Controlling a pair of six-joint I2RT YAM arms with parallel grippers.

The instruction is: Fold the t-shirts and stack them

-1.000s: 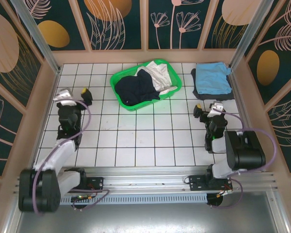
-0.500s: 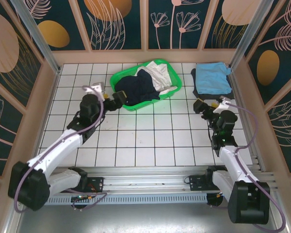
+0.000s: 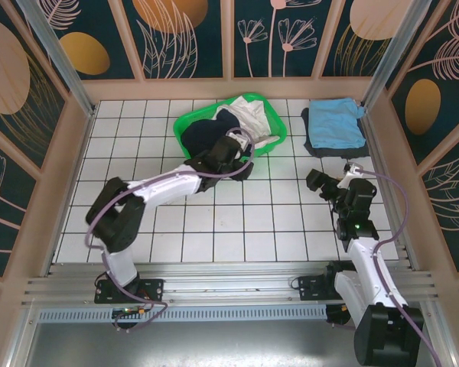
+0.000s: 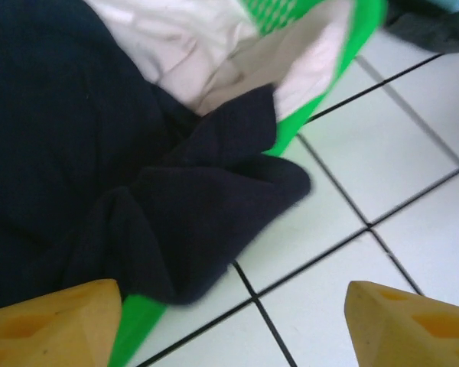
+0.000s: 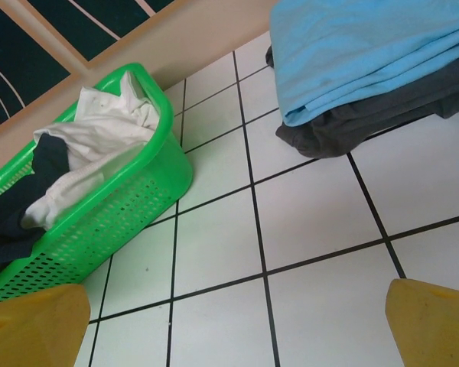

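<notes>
A dark navy t-shirt [image 3: 203,139] lies crumpled in the green mesh basket [image 3: 275,115], with a white t-shirt [image 3: 250,121] bunched behind it. A navy fold [image 4: 214,214] hangs over the basket's near rim [image 4: 321,103] onto the tiles. My left gripper [image 3: 243,164] hovers at that rim, open, its yellow fingers [image 4: 53,325] either side of the hanging fold without touching it. A folded light blue t-shirt [image 3: 335,122] lies on a dark grey garment [image 5: 352,126] at the back right. My right gripper [image 3: 314,182] stands open over bare tiles in front of that pile.
The white tiled floor [image 3: 237,222] is walled by wooden edges on three sides. The basket [image 5: 130,199] stands at the back centre, about a tile left of the folded pile [image 5: 367,53]. Bare tiles lie between and in front of both arms.
My left arm has swung from the left side across to the basket's near-right rim, and its jaws have narrowed a little. My right arm has risen slightly.
</notes>
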